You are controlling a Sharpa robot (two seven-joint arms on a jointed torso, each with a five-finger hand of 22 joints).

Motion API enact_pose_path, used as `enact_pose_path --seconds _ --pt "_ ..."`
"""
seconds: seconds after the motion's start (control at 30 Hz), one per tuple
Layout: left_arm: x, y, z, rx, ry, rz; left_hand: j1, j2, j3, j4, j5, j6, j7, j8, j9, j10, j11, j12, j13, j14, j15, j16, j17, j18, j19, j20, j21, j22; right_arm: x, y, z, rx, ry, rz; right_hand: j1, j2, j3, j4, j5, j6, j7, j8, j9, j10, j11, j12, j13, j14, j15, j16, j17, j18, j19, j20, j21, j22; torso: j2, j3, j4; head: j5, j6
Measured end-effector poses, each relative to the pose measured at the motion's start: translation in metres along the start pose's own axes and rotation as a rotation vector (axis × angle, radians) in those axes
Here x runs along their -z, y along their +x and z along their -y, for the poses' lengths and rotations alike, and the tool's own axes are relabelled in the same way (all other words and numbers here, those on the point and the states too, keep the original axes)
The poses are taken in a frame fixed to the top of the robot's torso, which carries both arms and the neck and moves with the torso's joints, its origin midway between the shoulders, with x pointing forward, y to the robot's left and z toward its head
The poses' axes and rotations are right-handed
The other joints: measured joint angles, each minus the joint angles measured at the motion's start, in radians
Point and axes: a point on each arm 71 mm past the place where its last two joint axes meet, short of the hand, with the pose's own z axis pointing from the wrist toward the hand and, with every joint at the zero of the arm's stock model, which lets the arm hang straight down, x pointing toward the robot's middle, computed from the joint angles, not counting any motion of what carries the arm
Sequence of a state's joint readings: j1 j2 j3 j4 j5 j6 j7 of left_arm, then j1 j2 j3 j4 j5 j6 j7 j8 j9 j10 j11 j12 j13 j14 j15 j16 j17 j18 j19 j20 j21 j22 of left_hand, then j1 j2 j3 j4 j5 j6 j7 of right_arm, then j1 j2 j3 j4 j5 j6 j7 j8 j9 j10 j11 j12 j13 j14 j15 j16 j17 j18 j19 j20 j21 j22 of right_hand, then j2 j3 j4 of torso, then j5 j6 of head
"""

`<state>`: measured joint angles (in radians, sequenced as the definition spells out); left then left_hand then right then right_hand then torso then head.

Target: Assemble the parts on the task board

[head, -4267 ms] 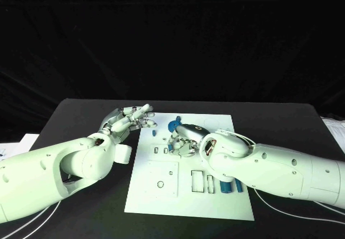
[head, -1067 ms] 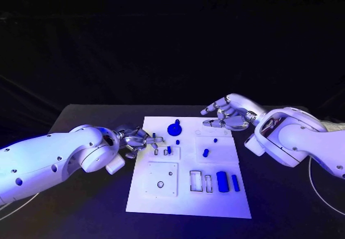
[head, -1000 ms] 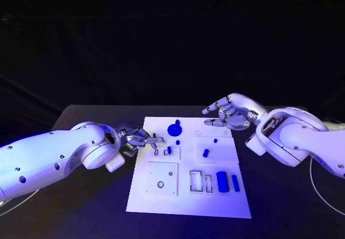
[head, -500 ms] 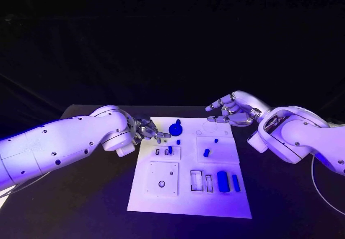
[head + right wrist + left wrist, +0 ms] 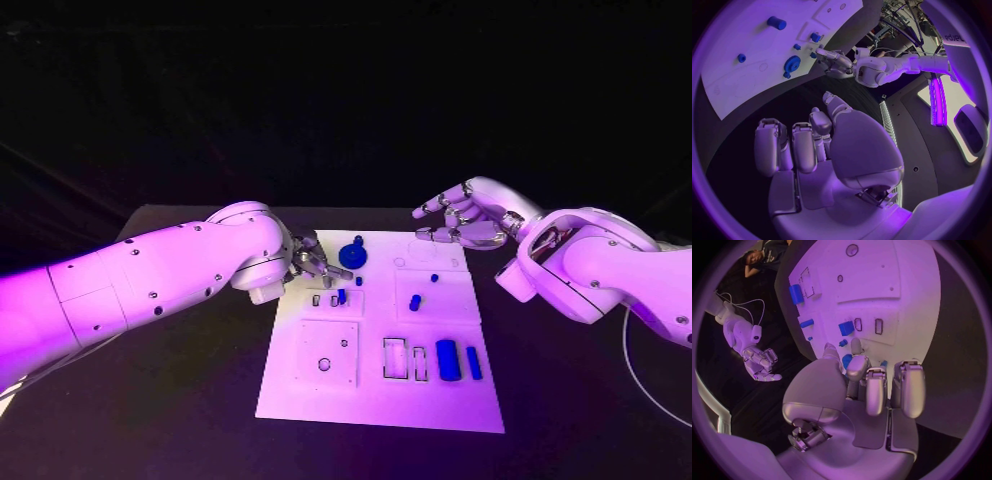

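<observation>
The task board lies flat in the middle of the black surface, and the blue parts are spread on it: a round gear-shaped part near the far edge, a small peg in the middle, and two longer parts lying side by side near the right edge of the board. Compared with the frame of about one second ago, the left hand has moved farther in over the board, and it is now just beside the gear-shaped part. In the left wrist view its fingers are curled downward over the board, and the tips are close to some small blue pieces; whether it holds one of them cannot be told. The right hand stays above the far right corner of the board, almost at the same place as before. Its fingers are half bent and apart, and it holds nothing. The parts on the board seem to lie as they did earlier.
</observation>
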<state>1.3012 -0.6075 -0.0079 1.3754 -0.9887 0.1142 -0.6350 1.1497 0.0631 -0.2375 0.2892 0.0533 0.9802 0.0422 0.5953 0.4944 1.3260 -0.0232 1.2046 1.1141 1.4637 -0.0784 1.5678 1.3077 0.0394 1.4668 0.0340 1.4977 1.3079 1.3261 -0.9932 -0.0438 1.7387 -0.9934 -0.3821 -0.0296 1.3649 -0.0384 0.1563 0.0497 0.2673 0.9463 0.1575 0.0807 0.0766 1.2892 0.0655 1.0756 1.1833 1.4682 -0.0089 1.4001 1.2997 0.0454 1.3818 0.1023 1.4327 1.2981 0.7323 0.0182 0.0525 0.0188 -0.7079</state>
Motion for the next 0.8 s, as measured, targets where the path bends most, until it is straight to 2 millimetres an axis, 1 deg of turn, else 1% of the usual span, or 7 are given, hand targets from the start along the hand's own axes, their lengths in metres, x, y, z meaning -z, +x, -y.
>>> enact_pose_path --seconds 0.13,0.2,0.27,0.5,0.63,0.8 --pt "-0.003 0.002 0.004 -0.022 -0.005 -0.015 0.000 0.000 -0.006 0.000 0.000 0.000 0.000 0.006 0.009 0.000 0.000 0.007 0.006 0.000 0.000 0.000 0.000 0.000 -0.004 -0.004 0.005 0.000 -0.001 0.000 0.000 0.000 0.000 -0.001 0.000 0.000 0.000 0.000 0.000 0.000 0.000 0.000 0.000 0.000 0.000 0.000 0.001 0.000 0.000 0.000 0.000 0.000 0.000 0.000 0.000 0.000 0.000 0.0002 -0.0003 0.000 -0.003" --pt "-0.004 0.003 0.005 -0.031 -0.007 -0.022 -0.001 0.001 -0.009 0.002 0.000 -0.002 -0.002 0.007 0.012 0.004 -0.004 0.008 0.007 0.000 0.000 0.000 0.000 0.000 -0.004 -0.004 0.005 0.000 -0.001 0.001 0.000 0.000 0.000 -0.001 0.000 0.000 0.000 0.000 0.000 0.000 0.000 0.000 0.000 0.000 0.000 0.000 0.001 0.000 0.000 0.000 0.000 0.000 0.000 0.000 0.000 0.000 -0.001 0.0007 -0.0002 -0.001 -0.004" --pt "-0.005 0.003 0.007 -0.039 -0.009 -0.027 -0.004 0.004 -0.009 0.002 0.000 -0.004 -0.004 0.007 0.013 0.004 -0.004 0.008 0.008 0.000 0.000 0.000 0.000 0.000 -0.004 -0.004 0.005 0.000 -0.002 0.001 0.000 0.000 0.000 -0.001 0.000 0.000 0.000 0.000 0.000 0.000 0.000 0.000 0.000 0.000 0.000 0.000 0.001 0.000 0.000 0.000 0.000 0.000 0.000 0.000 0.000 0.000 -0.001 0.0007 0.0000 -0.001 -0.005" --pt "-0.009 0.006 0.011 -0.063 -0.017 -0.047 -0.004 0.004 -0.012 -0.001 0.000 -0.004 -0.004 0.011 0.018 0.003 -0.004 0.012 0.012 0.004 -0.004 0.000 0.000 0.000 -0.004 -0.004 0.009 0.000 -0.003 0.002 -0.001 -0.001 -0.001 -0.003 0.000 0.000 0.000 0.000 0.000 0.000 0.000 0.000 0.000 0.000 0.000 0.000 0.001 0.000 0.000 0.000 0.000 0.000 0.000 0.000 0.000 0.000 -0.001 0.0009 0.0006 -0.003 -0.006" --pt "-0.011 0.007 0.013 -0.073 -0.020 -0.056 -0.004 0.004 -0.012 -0.001 0.000 -0.007 0.000 0.011 0.022 0.003 -0.004 0.012 0.012 0.004 -0.004 0.000 0.000 0.000 0.000 -0.007 0.009 0.000 -0.003 0.001 -0.001 0.000 0.000 -0.002 0.000 0.000 0.000 0.000 0.000 0.000 0.000 0.000 0.000 0.000 0.000 0.000 0.001 0.000 0.000 0.000 0.000 0.000 0.000 0.000 0.000 0.000 -0.001 -0.0002 0.0002 -0.003 -0.007" --pt "-0.014 0.008 0.014 -0.080 -0.024 -0.066 -0.001 0.007 -0.015 -0.004 0.000 -0.011 -0.003 0.016 0.028 0.003 -0.004 0.012 0.013 0.004 -0.004 0.000 0.000 0.000 0.000 -0.007 0.009 0.000 -0.003 0.001 0.000 0.000 0.001 -0.001 0.000 0.000 0.000 0.000 0.000 0.000 0.000 0.000 0.000 0.000 0.000 0.000 0.001 0.000 0.000 0.000 -0.002 0.000 -0.006 0.001 0.000 -0.002 -0.001 -0.0005 -0.0001 -0.002 -0.009"
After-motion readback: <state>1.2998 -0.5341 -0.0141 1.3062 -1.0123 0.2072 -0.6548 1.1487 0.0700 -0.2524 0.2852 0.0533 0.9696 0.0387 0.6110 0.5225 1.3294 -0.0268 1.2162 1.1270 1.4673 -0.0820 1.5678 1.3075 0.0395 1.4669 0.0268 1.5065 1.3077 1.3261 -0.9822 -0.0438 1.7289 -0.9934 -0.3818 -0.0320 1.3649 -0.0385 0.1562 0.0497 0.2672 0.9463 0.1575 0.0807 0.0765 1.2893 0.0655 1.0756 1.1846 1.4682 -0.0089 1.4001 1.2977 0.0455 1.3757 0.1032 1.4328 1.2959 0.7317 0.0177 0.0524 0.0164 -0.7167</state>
